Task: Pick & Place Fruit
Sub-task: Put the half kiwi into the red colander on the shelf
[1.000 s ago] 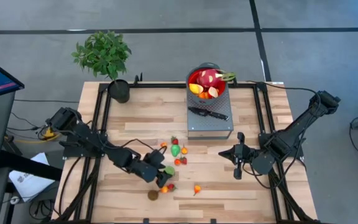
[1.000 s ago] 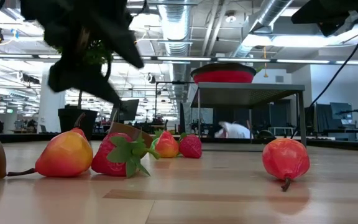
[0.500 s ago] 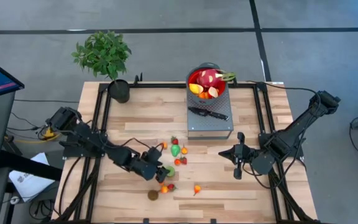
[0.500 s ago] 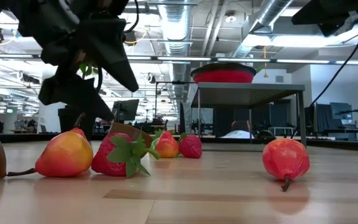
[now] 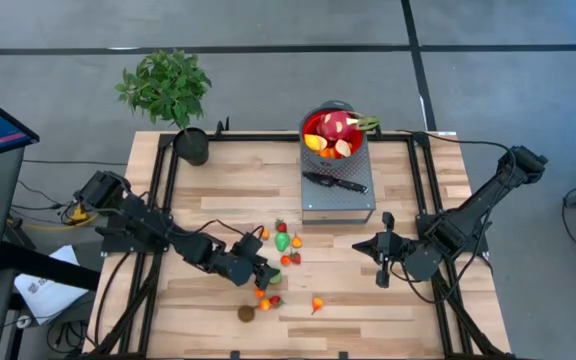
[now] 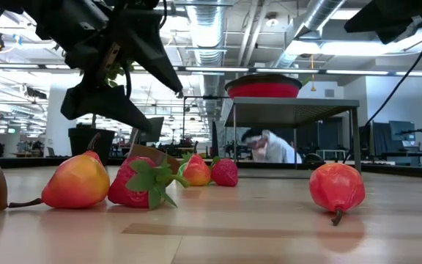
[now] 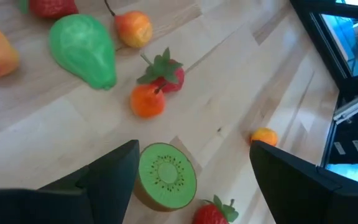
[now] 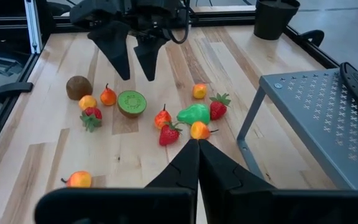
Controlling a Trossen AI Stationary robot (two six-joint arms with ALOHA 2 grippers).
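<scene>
Wooden table (image 5: 398, 190) — kiwi half (image 7: 165, 173) (cut-side up) between open left claw (image 7: 191, 171)

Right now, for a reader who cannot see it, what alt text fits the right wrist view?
The left gripper hangs open above a halved kiwi among small toy fruits scattered on a wooden table. The right gripper is shut in the foreground, beside a grey perforated stand.
</scene>
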